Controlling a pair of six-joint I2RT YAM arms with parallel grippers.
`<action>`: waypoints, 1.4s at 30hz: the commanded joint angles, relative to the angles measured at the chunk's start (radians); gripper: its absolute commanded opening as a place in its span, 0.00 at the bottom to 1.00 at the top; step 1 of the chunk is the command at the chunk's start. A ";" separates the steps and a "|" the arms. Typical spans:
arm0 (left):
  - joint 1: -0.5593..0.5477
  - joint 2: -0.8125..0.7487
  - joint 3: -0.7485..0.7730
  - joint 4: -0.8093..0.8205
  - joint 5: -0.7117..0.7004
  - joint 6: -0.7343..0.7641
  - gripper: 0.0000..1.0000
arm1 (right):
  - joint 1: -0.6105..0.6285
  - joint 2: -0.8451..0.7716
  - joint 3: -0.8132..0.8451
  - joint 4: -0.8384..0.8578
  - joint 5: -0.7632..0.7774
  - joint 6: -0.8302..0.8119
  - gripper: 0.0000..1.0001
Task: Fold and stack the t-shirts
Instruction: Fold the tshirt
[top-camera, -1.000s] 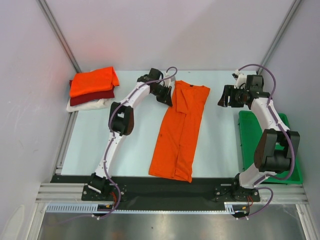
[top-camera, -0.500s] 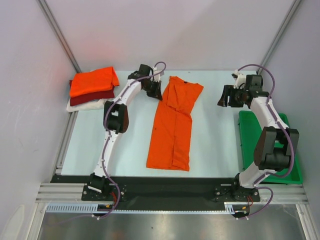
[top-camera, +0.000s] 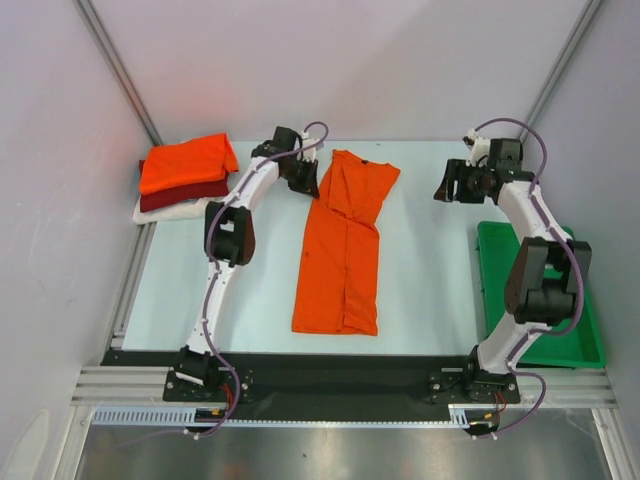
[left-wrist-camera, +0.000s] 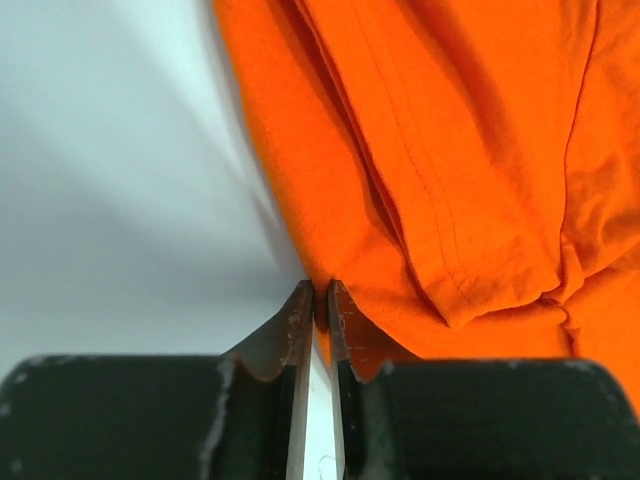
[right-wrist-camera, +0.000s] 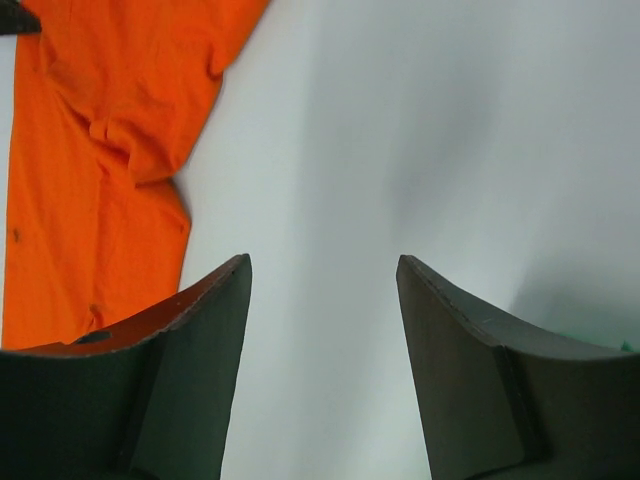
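**A drag toward the left**

Since half a second before, the left gripper (top-camera: 305, 180) had shifted a little further left at the far end of the tabletop (top-camera: 430, 280). The long orange t-shirt (top-camera: 342, 250) had slid left with it. The right arm had lifted its wrist slightly toward the back.

From the top external view, the long orange t-shirt lay folded lengthwise in a narrow strip, collar end far and hem near. The left gripper sat against its far left edge, but the contact itself was too small to read there. The right gripper (top-camera: 445, 186) hung well to the right of the cloth, above bare tabletop. A stack of t-shirts (top-camera: 185, 175) rested in the far left corner: orange on top, dark red under it, white at the bottom. A green tray (top-camera: 540, 300) stood at the right, partly hidden behind the right arm.

The left wrist view supplied what the overhead could not. The left gripper (left-wrist-camera: 318, 300) had its fingers pressed together on the shirt's (left-wrist-camera: 450, 150) edge, with a sliver of orange between them. The cloth ran out of frame above and to the right.

In the right wrist view, the right gripper (right-wrist-camera: 322, 265) stood with its fingers wide apart and bare tabletop (right-wrist-camera: 400, 120) between them. The orange cloth (right-wrist-camera: 90, 150) lay off to its left, clear of both fingers and cut off by the frame's edge.
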 joint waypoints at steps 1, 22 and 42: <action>-0.029 -0.133 0.003 -0.021 -0.073 0.076 0.16 | 0.053 0.138 0.138 0.034 -0.010 0.012 0.65; -0.155 -0.725 -0.834 -0.098 0.260 0.115 1.00 | 0.260 0.781 0.784 -0.011 -0.047 0.133 0.63; -0.164 -0.762 -0.905 -0.070 0.077 0.145 1.00 | 0.219 1.126 1.221 0.101 -0.011 0.302 0.64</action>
